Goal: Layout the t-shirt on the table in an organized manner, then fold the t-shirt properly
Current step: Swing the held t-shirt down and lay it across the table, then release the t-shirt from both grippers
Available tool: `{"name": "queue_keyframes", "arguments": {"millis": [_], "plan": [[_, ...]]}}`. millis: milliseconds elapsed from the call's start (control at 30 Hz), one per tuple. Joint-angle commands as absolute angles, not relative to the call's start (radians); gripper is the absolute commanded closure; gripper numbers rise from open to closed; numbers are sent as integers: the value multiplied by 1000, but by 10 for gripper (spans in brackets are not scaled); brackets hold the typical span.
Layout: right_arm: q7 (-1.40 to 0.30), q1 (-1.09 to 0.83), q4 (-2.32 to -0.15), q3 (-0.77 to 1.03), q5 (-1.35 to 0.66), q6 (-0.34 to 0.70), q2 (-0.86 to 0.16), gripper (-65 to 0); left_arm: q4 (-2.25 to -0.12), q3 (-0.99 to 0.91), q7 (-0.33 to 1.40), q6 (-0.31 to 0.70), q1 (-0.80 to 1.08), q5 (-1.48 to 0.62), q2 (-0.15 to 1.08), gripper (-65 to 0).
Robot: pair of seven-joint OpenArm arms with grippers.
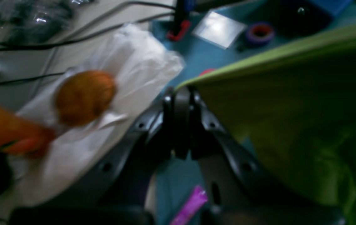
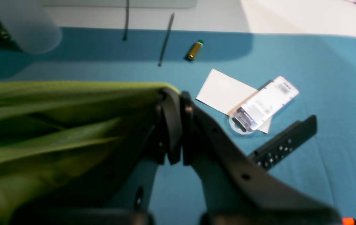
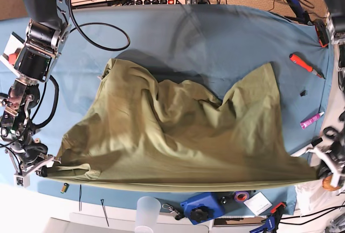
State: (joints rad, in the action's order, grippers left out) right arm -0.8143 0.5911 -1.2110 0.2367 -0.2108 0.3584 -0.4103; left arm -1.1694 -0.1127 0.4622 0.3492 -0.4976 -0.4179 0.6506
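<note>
The olive-green t-shirt [image 3: 178,136] lies rumpled across the blue table [image 3: 215,33], and its near hem is pulled into a straight line between my two grippers. My left gripper [image 1: 182,93] is shut on the hem's corner, with green cloth [image 1: 290,109] hanging to its right. In the base view the left gripper [image 3: 317,175] is at the near right. At the opposite corner my right gripper [image 2: 174,97] is shut on the shirt [image 2: 56,125]. The base view puts the right gripper [image 3: 53,164] at the near left. The far part of the shirt is bunched in folds.
Near the right gripper lie a white card [image 2: 224,92], a packaged item [image 2: 265,104], a black strip [image 2: 284,142] and a small battery-like cylinder [image 2: 194,50]. A white plastic bag [image 1: 140,62], purple tape roll [image 1: 260,32] and pink marker [image 1: 192,204] sit by the left gripper. A red screwdriver [image 3: 304,63] lies far right.
</note>
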Motion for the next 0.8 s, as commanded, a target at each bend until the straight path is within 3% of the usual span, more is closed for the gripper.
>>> {"name": "queue_keyframes", "arguments": {"millis": [0, 333, 367, 467, 533, 767], "plan": [[-788, 628, -1227, 248, -189, 325, -440, 0, -1156, -114, 447, 312, -549, -397, 662, 0], [-805, 626, -1227, 248, -183, 329, -441, 0, -1110, -106, 401, 313, -598, -358, 542, 0], [-807, 627, -1227, 248, -182, 342, -441, -27, -1110, -106, 395, 315, -598, -358, 537, -32], [-805, 627, -1227, 248, -183, 370, -441, -144, -1110, -106, 391, 315, -600, -358, 533, -209], [-797, 629, -1227, 249, -181, 369, -443, -175, -1110, -106, 390, 315, -602, -358, 532, -281], [-736, 632, -1229, 250, -141, 363, -443, -175, -1110, -106, 384, 311, -602, -358, 533, -292]]}}
